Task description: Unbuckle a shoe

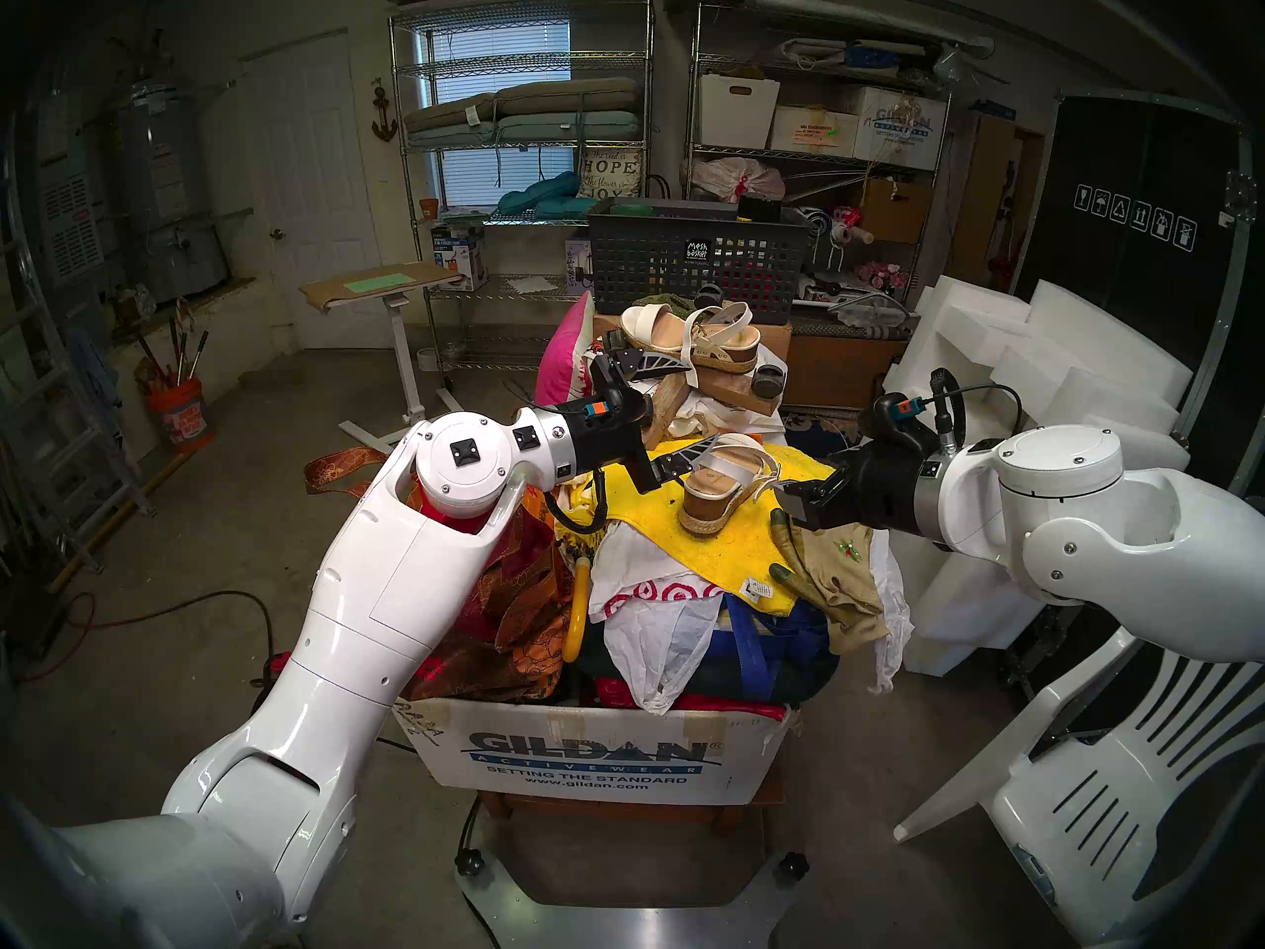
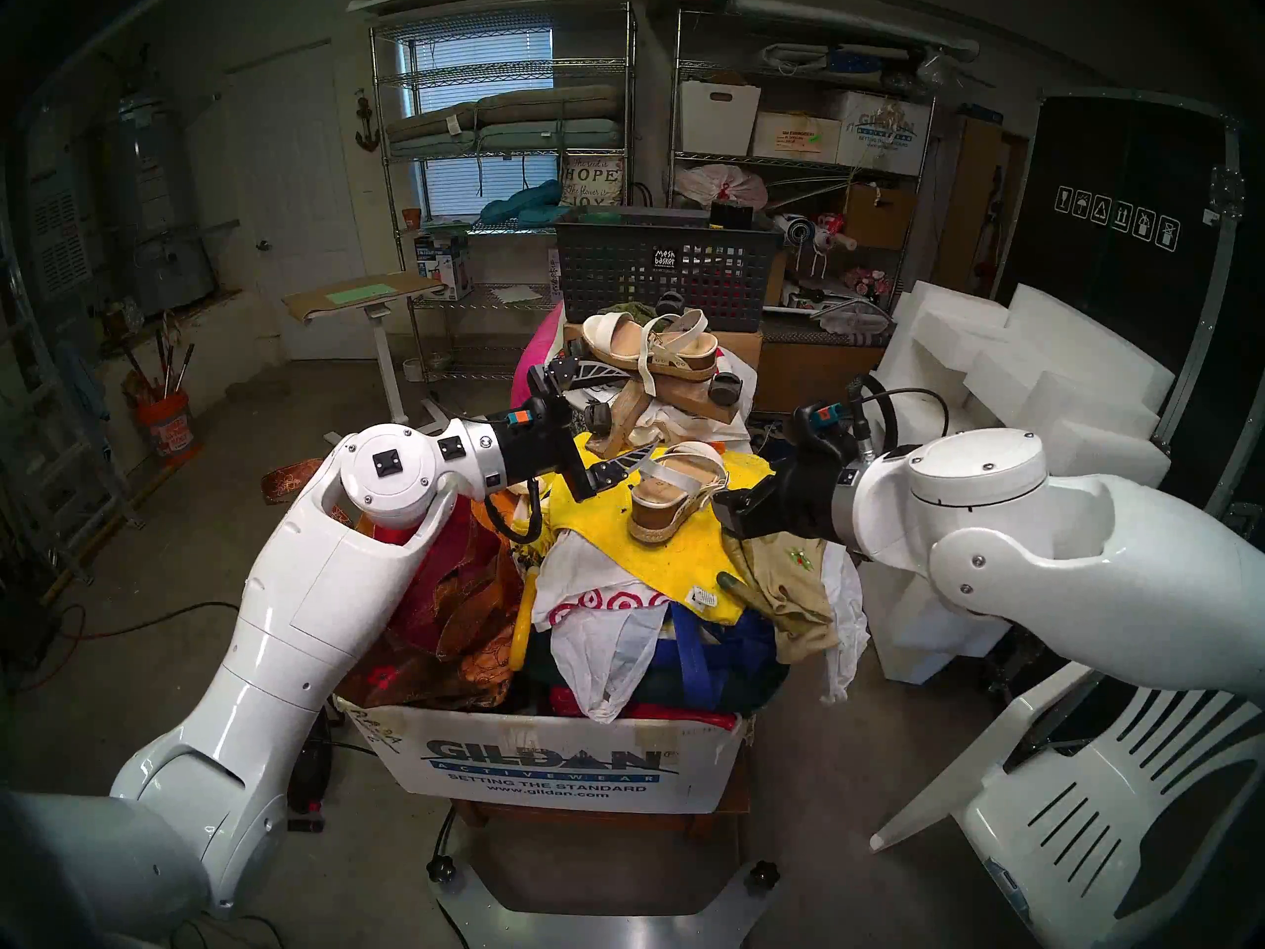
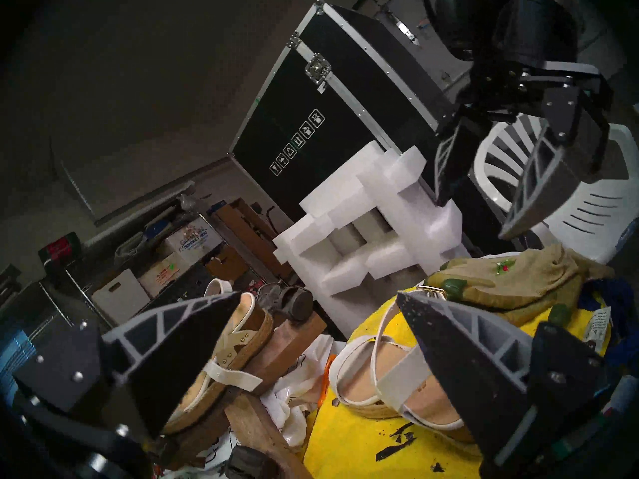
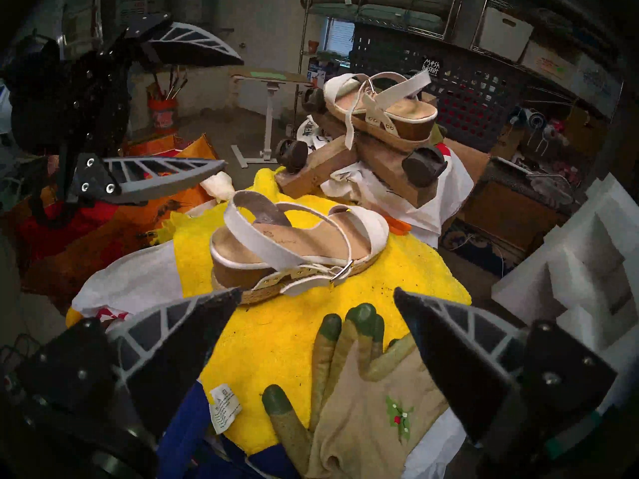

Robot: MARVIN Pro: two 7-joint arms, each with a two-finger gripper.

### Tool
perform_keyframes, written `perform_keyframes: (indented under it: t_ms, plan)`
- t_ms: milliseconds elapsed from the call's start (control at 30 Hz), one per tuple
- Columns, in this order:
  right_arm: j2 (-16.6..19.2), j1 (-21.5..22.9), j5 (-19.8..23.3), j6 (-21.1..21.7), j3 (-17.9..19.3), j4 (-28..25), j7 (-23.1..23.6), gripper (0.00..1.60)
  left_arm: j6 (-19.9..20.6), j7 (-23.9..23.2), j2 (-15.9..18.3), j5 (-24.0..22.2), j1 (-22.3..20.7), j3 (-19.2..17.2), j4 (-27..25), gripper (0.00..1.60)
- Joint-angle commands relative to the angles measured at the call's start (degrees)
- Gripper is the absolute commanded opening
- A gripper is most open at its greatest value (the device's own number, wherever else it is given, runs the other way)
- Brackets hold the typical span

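Note:
The shoe (image 1: 725, 489), a white-strapped wedge sandal, stands on a yellow towel (image 1: 650, 523) on top of a heap. Its ankle buckle (image 4: 340, 272) is fastened and faces my right gripper. It also shows in the head right view (image 2: 667, 499) and the left wrist view (image 3: 366, 381). My left gripper (image 1: 695, 401) is open, its lower finger over the sandal's toe end. My right gripper (image 1: 797, 497) is open and empty, just right of the heel, apart from it. The twin sandal (image 1: 684, 338) lies behind on a wooden dolly (image 1: 736, 389), its strap loose.
A tan glove with green fingertips (image 4: 363, 398) lies under my right gripper. The heap of cloth and bags fills a Gildan carton (image 1: 589, 756). A dark mesh basket (image 1: 691, 263) stands behind. White foam blocks (image 1: 1027, 365) and a white plastic chair (image 1: 1095, 790) are on the right.

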Motion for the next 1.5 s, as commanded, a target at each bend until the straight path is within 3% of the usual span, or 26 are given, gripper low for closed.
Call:
perform_keyframes:
  t_ms: [0,233,400,600,1467]
  plan:
    - [-2.09,0.81,2.20,1.59,0.80,-2.39,-4.60,1.60,2.16,3.77,-2.16,-2.49,0.77,-3.67,0.24,1.60]
    - [-2.27,0.65,4.92,1.70,1.23,-2.62,-10.16,1.60,3.88,4.73,-2.96,-6.20,-0.22,-7.71,2.92,1.60]
    - [-0.24,1.11,8.10,1.67,2.20,-4.46,-13.83,1.60,2.33,3.40,-2.44,-7.68,-0.52,-8.69,4.52,1.60]
    - [-0.19,0.46,7.92,0.48,1.81,-4.76,-15.28,1.60,2.83,1.90,-2.50,-9.83,-1.09,-9.91,5.58,1.60]
    - [-0.32,0.53,8.35,0.19,1.67,-5.02,-16.46,1.60,2.66,0.56,-3.19,-9.70,-1.23,-10.82,6.04,1.60]
